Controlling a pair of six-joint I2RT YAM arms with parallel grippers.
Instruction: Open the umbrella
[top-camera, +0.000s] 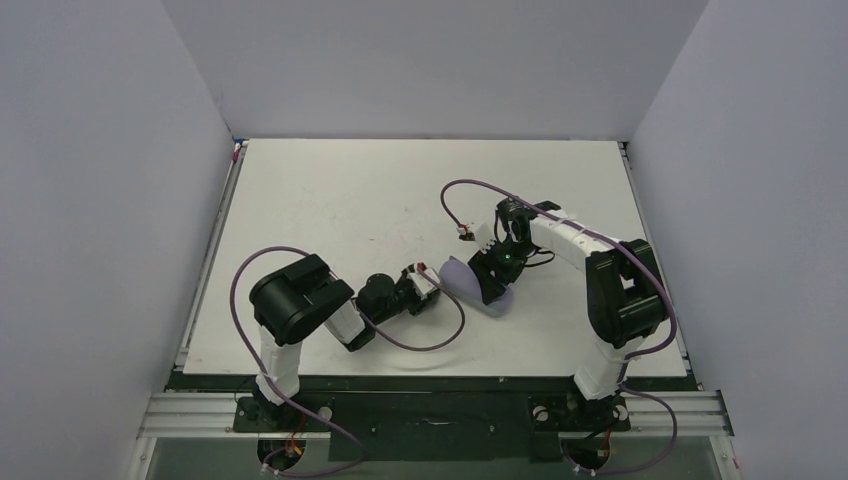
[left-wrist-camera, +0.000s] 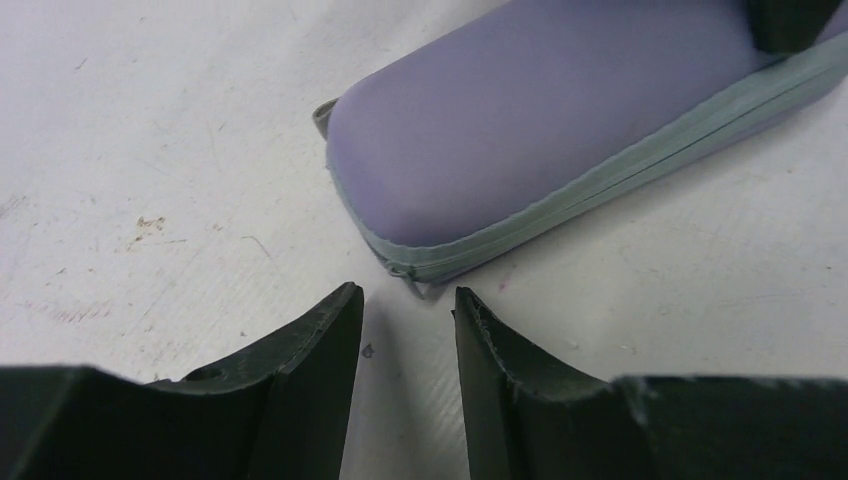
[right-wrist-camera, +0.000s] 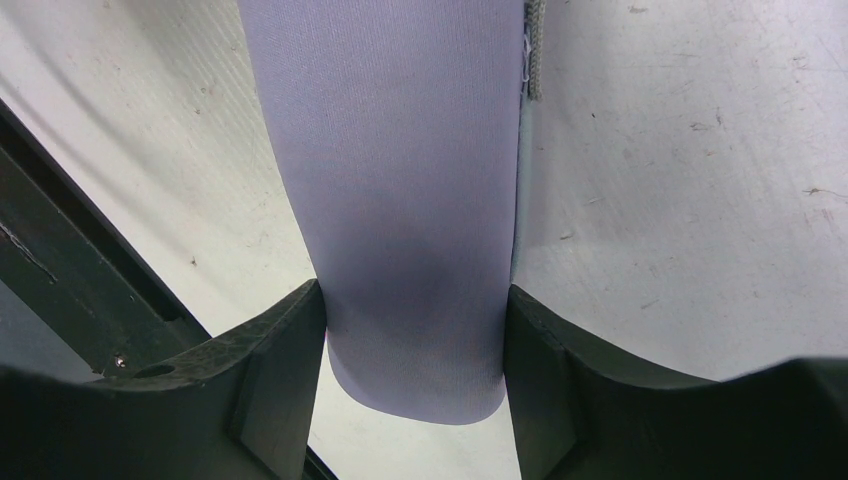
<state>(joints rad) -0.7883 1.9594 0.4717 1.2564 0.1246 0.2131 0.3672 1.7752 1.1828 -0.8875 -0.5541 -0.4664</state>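
Left gripper (top-camera: 427, 284) is seen low over the white table (top-camera: 350, 190), below centre of the top view. In its wrist view the jaws are parted with a narrow gap and nothing is held between them; bare table shows through. Just beyond the fingertips (left-wrist-camera: 320, 330) the rounded end of a lilac zipped pouch (left-wrist-camera: 520, 120) is recorded, lying flat, with its grey zip and pull nearest, close but not touched. Right of centre, the right gripper (top-camera: 497, 278) is closed on the pouch's other end, and both fingers (right-wrist-camera: 285, 350) are pressed to its sides. The umbrella itself cannot be made out in any view.
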